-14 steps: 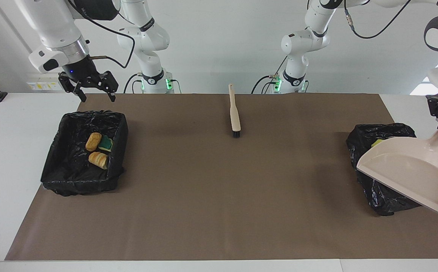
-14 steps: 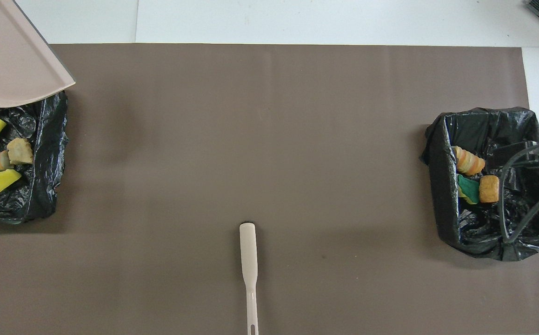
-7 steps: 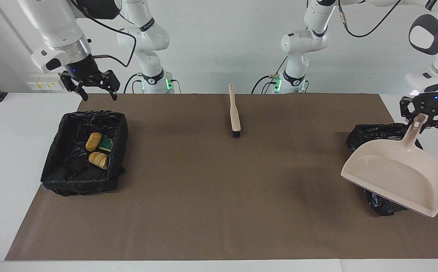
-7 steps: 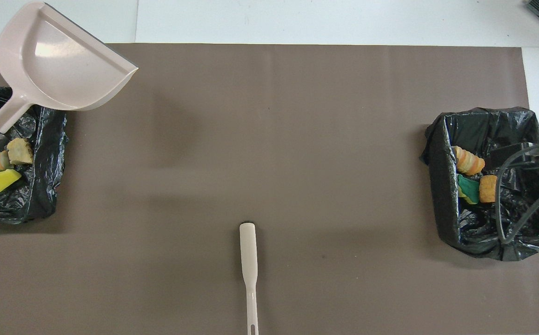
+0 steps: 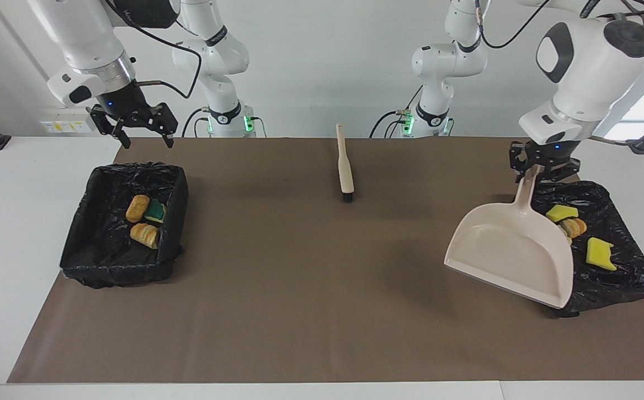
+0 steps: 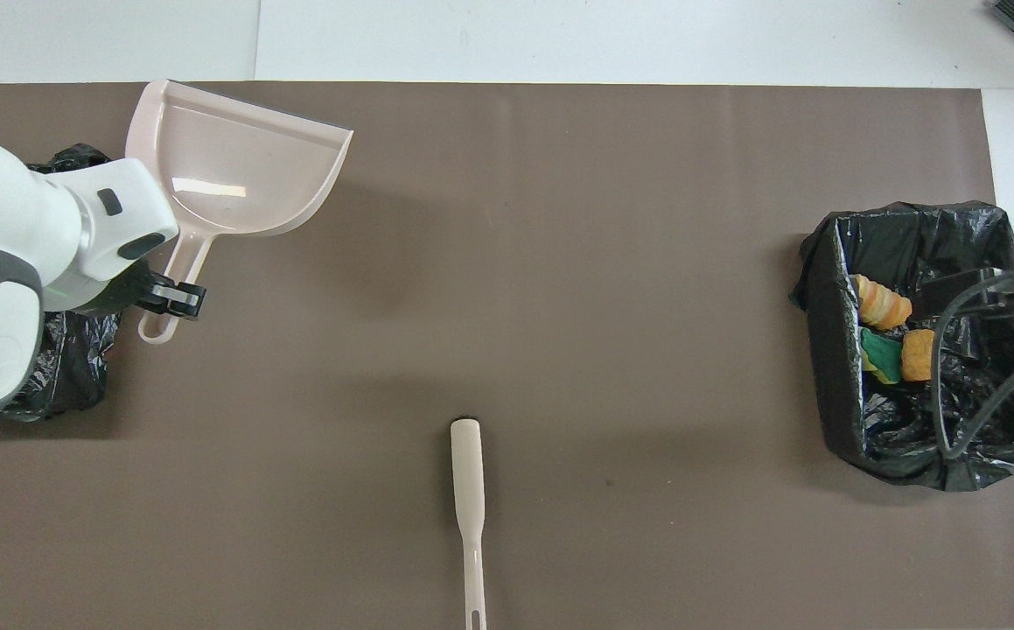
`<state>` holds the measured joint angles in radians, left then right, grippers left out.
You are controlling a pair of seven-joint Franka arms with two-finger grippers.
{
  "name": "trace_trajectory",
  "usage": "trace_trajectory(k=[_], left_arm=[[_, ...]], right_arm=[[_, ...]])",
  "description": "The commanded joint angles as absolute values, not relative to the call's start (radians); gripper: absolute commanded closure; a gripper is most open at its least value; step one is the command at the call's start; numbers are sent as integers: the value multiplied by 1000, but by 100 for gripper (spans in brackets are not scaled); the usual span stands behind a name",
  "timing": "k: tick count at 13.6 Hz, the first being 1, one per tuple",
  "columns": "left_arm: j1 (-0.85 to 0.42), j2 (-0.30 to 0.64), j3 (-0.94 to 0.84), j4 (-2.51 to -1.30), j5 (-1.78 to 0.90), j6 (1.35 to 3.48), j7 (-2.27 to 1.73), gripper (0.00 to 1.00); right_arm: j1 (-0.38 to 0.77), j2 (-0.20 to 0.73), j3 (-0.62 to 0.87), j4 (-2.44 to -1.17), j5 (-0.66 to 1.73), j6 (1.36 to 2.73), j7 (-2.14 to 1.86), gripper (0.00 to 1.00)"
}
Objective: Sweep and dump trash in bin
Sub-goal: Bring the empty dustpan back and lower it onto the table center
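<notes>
Trash (image 5: 599,253) lies inside both black bins. Left gripper (image 5: 541,169) pinches the empty dustpan (image 5: 508,255) handle; lowering carelessly could snag the bin (image 5: 627,278). Right gripper (image 5: 138,129) waits, spread.

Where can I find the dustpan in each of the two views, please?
Facing view: the dustpan is low at the picture's right side, held by its handle in the left gripper, in front of a black-lined bin.
Overhead view: the dustpan is at the upper left.
Shared landmark: the brush lying on the brown mat.
</notes>
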<state>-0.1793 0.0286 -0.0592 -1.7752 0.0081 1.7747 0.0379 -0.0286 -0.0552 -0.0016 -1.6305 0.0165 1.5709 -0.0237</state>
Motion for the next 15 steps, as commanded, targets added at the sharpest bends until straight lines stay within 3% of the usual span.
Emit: trace_trajectory(k=[1,6,15], left_arm=[[-264,11,-38,-1860,-12,1885,-117,100],[-415,135,-38,-1890,-12,2078,-415,100],[-589,229,-38,-1905,-12,2236,-328,100]], right_arm=[[-29,-63,2,-1640,23,1568,-2,0],[-29,-63,2,-1640,23,1568,-2,0],[-29,-63,2,-1640,23,1568,-2,0]])
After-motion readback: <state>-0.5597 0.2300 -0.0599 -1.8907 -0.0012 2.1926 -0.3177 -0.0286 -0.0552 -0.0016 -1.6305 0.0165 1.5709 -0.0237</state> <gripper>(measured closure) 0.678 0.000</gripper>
